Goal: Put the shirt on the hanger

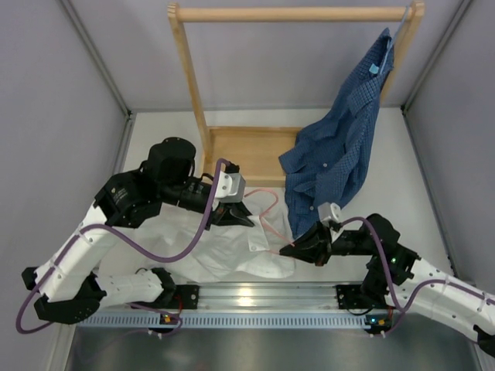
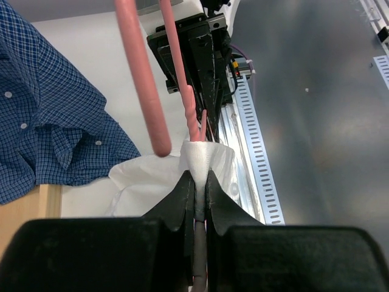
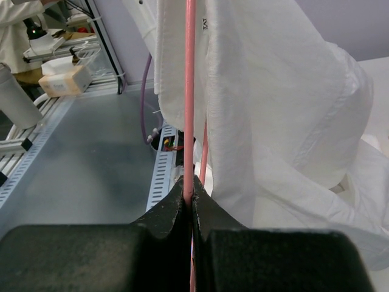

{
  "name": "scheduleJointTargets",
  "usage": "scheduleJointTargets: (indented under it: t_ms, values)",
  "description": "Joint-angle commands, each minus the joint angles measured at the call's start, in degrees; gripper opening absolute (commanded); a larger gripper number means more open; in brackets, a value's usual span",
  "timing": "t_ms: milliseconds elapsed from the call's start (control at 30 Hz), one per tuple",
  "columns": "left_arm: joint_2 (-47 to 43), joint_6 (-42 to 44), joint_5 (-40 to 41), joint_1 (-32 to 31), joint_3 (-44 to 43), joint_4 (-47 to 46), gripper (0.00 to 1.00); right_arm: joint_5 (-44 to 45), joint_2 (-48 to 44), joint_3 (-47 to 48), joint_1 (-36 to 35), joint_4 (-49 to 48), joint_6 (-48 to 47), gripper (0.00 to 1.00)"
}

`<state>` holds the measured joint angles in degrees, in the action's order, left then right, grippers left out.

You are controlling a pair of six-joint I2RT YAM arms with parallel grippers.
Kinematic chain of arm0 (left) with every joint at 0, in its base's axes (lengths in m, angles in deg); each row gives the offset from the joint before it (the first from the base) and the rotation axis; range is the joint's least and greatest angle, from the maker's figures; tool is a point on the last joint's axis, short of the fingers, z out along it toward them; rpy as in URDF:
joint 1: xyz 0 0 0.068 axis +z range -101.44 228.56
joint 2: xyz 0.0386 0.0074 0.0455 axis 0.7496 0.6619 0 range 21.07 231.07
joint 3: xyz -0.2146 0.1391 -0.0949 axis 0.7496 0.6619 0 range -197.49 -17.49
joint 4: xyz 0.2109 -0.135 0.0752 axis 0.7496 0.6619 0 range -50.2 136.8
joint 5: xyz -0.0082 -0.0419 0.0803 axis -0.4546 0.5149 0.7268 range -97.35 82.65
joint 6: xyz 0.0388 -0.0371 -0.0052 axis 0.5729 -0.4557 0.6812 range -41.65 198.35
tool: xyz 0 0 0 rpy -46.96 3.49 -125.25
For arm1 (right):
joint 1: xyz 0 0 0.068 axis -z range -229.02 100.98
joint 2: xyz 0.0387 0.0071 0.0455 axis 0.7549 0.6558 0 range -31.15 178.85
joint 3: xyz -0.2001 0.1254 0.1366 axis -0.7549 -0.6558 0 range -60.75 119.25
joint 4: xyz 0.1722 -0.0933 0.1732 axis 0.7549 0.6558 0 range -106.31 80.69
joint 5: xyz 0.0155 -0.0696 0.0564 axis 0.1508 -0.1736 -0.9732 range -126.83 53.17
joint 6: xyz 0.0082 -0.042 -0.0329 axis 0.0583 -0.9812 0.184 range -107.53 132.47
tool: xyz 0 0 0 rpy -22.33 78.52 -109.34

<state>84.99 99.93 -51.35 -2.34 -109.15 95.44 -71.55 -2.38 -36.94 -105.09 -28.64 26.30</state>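
The white shirt [image 1: 232,251] is held up over the table in front of the arm bases. My left gripper [image 1: 246,219] is raised at its far edge. In the left wrist view the left gripper [image 2: 200,176] is shut on a pinched fold of the shirt [image 2: 206,155]. The pink hanger [image 2: 143,79] hangs just beyond that fold, hook end free. My right gripper [image 1: 292,249] sits at the shirt's right side. In the right wrist view the right gripper [image 3: 189,193] is shut on a straight wire of the hanger [image 3: 189,91], with the shirt [image 3: 273,109] draped beside it.
A dark blue checked shirt [image 1: 340,154] hangs from the top bar of the wooden rack [image 1: 193,93] at the back right, its hem reaching the table near my right gripper. The rack's wooden base [image 1: 247,151] lies just behind my left gripper. Grey walls close in both sides.
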Motion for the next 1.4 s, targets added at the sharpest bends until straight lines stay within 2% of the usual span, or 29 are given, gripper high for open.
scheduleJointTargets:
  t_ms: [0,133,200,300,467,500,533,700,733,767,800,867,900,1000,1100,1167,1267,1367]
  values:
    - [1.03,1.79,-4.94,-0.08,0.78,-0.53,0.00,-1.32,0.67,5.28,-0.26,-3.48,-2.40,0.00]
    - [0.33,1.62,-6.61,-0.08,1.21,-1.67,0.00,-2.10,2.42,5.89,-0.26,-4.27,-2.57,0.00]
    - [0.15,1.01,-6.62,-0.08,1.48,-2.46,0.09,-2.46,3.13,6.42,-0.26,-4.71,-2.75,0.00]
    - [-0.02,0.65,-6.09,-0.08,1.92,-2.55,0.16,-3.07,3.92,6.77,-0.26,-5.41,-2.58,0.00]
    - [-0.37,0.30,-4.86,0.01,3.24,-2.55,0.11,-2.72,3.39,6.42,-0.26,-6.12,-2.49,0.00]
    - [-0.38,0.30,-4.77,0.01,3.67,-2.55,0.08,-2.63,3.39,6.33,-0.26,-6.12,-2.57,0.00]
    - [-0.38,0.56,-4.42,0.01,3.94,-2.55,0.00,-2.55,3.22,6.25,-0.26,-6.12,-2.57,0.00]
    - [-1.25,0.92,-0.47,0.09,4.73,-2.90,0.00,-0.44,1.82,5.28,-0.26,-4.11,-3.10,0.01]
    - [-2.21,0.22,0.93,0.18,4.99,-3.42,0.00,2.09,0.94,5.28,-0.26,-2.97,-3.36,0.13]
    - [-2.92,-0.40,4.16,0.27,5.34,-4.30,0.00,3.77,0.06,4.93,-0.26,-1.74,-3.37,0.31]
    - [-3.71,-0.84,5.50,0.27,6.22,-5.70,0.00,6.04,-0.73,4.75,-0.35,1.84,-3.10,0.59]
    - [-6.52,-2.68,9.62,0.27,7.19,-7.29,0.00,14.13,-4.59,3.70,-0.26,5.90,-1.79,0.66]
    - [-7.49,-3.82,10.77,0.27,8.41,-8.86,0.00,20.59,-6.08,3.26,-0.26,9.84,-0.83,0.80]
    - [-11.79,-6.28,17.10,0.27,11.05,-11.33,0.00,31.24,-14.42,3.08,-0.18,20.11,4.44,0.83]
    - [-15.05,-8.83,25.42,0.27,13.07,-12.92,0.00,38.21,-17.69,2.65,-0.26,26.30,11.91,0.85]
    - [-16.89,-9.89,28.53,0.27,13.87,-14.23,0.00,37.98,-18.23,1.16,-0.26,28.68,16.73,0.83]
    - [-19.18,-11.39,31.44,0.27,15.36,-16.96,0.00,33.07,-15.86,-2.43,-0.26,23.35,20.01,0.74]
    - [-19.97,-12.70,33.72,0.27,16.33,-19.50,0.00,28.05,-10.69,-5.08,-0.26,13.00,19.32,0.68]
